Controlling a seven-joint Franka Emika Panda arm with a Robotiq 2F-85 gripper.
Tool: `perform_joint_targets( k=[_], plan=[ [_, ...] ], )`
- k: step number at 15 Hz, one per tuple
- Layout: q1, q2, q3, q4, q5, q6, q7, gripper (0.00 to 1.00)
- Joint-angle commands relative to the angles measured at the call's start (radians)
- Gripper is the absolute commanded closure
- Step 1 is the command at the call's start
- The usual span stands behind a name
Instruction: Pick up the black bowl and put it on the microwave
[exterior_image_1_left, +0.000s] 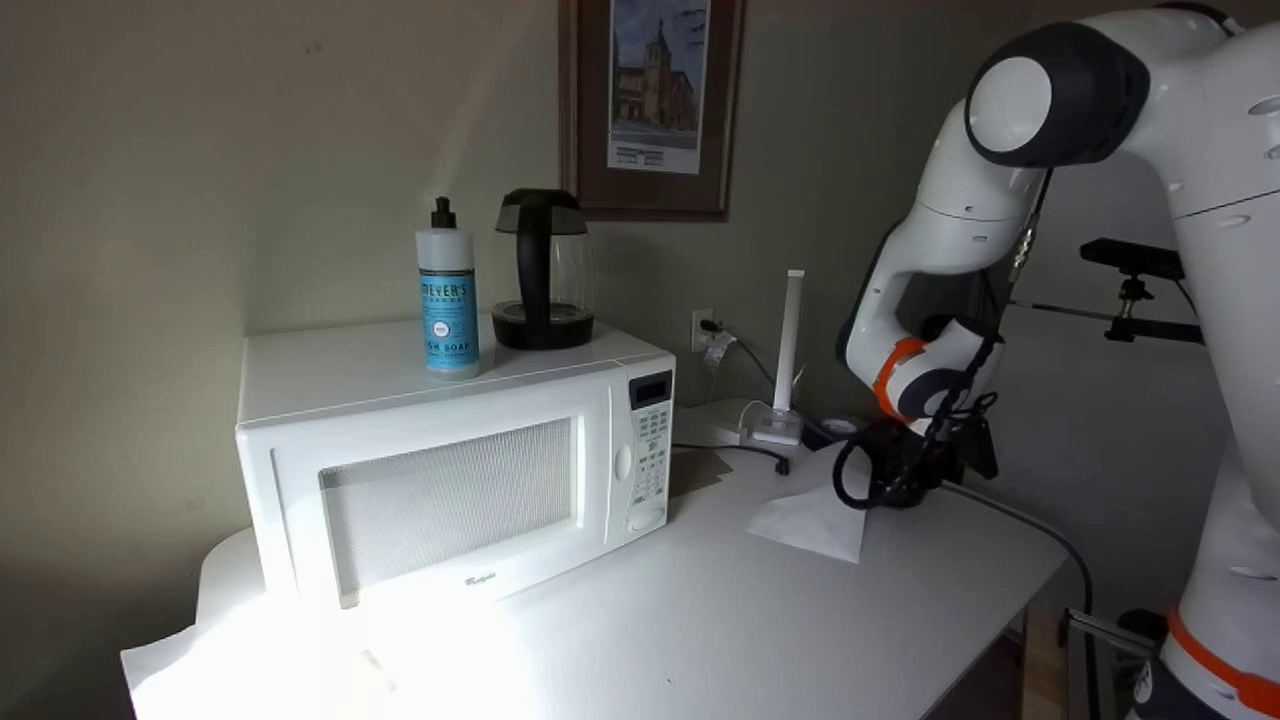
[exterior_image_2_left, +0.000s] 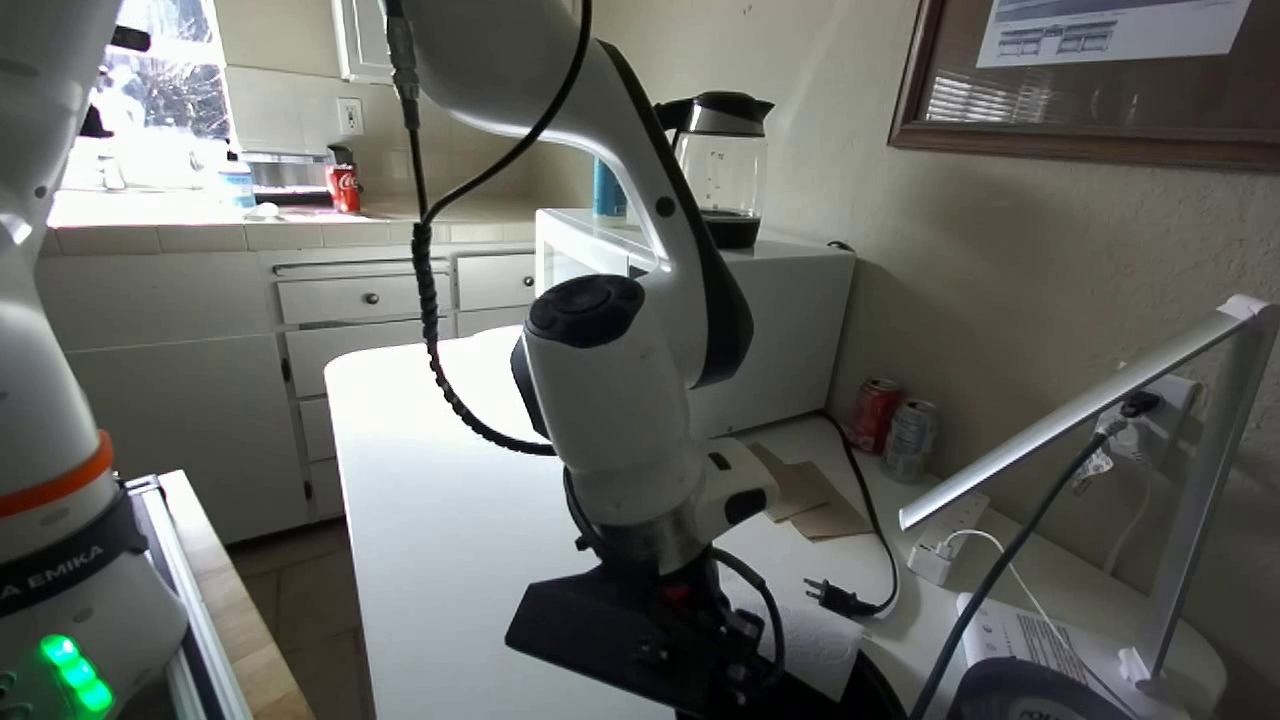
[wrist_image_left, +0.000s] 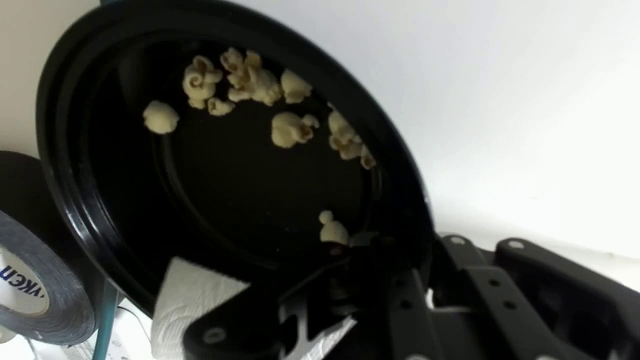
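Observation:
The black bowl (wrist_image_left: 270, 170) fills much of the wrist view, with several pieces of popcorn inside. My gripper (wrist_image_left: 400, 245) straddles its near rim, one finger inside the bowl and one outside. The dark overlap hides whether the fingers clamp the rim. In an exterior view, the gripper (exterior_image_1_left: 905, 490) is low over the table's far end, and the bowl is hard to separate from it. The bowl's edge (exterior_image_2_left: 877, 690) shows beneath the gripper in an exterior view. The white microwave (exterior_image_1_left: 450, 500) stands apart on the table; it also shows behind the arm (exterior_image_2_left: 780, 330).
A blue soap bottle (exterior_image_1_left: 449, 310) and a glass kettle (exterior_image_1_left: 543, 270) stand on the microwave. White paper (exterior_image_2_left: 815, 645) and a tape roll (wrist_image_left: 45, 280) are beside the bowl. A lamp (exterior_image_2_left: 1090, 410), cans (exterior_image_2_left: 875, 415) and a power cord (exterior_image_2_left: 845, 600) are near the wall.

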Motion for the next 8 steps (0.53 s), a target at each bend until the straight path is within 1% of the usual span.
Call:
perform_joint_targets(
  k=[1, 3, 4, 5, 6, 8],
  plan=[
    [0.037, -0.103, -0.011, -0.097, -0.006, 0.07, -0.057, 0.99],
    [0.061, -0.165, -0.008, -0.154, -0.031, 0.108, -0.085, 0.99],
    [0.082, -0.183, -0.006, -0.184, -0.056, 0.149, -0.088, 0.99],
    [0.107, -0.191, -0.003, -0.203, -0.061, 0.221, -0.087, 0.99],
    [0.132, -0.194, -0.001, -0.229, -0.089, 0.292, -0.067, 0.99],
    [0.171, -0.182, 0.003, -0.262, -0.098, 0.422, -0.049, 0.99]
  ],
)
